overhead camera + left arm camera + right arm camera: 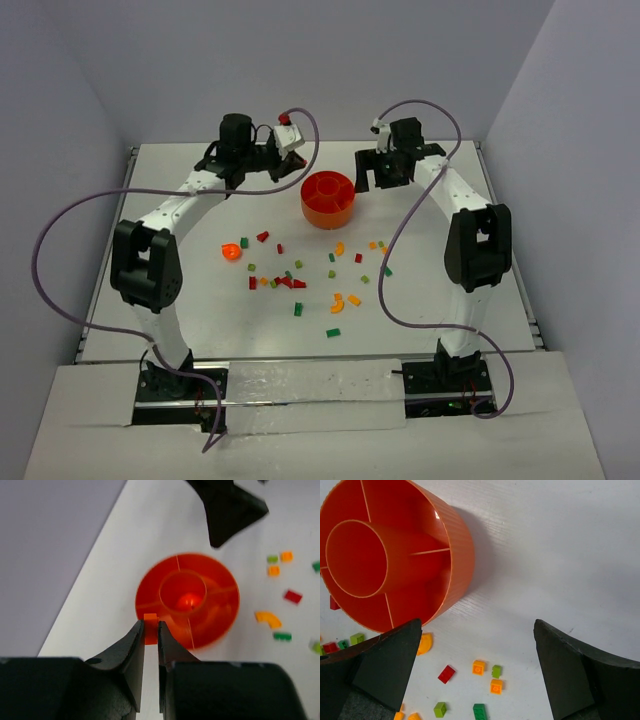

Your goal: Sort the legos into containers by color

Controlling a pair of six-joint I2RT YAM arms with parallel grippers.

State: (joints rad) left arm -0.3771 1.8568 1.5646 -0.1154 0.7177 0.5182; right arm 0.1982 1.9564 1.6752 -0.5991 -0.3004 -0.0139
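The round orange bowl (327, 198) with inner dividers around a central cup stands at the back middle of the table. My left gripper (150, 626) is shut on a small orange brick (150, 616) and hangs beside the bowl; from above, this gripper (288, 170) sits just left of the bowl. My right gripper (477, 626) is open and holds nothing, hovering right of the bowl (455, 555) over loose legos. From above, the right gripper (378, 180) is beside the bowl's right edge. Red, green, orange and yellow legos (290, 280) lie scattered in front of the bowl.
Below my right gripper lie a red brick (446, 674), two orange bricks (479, 667) and a light green one (496, 671). An orange ring piece (232, 252) sits at the left of the scatter. Walls close in the table on three sides.
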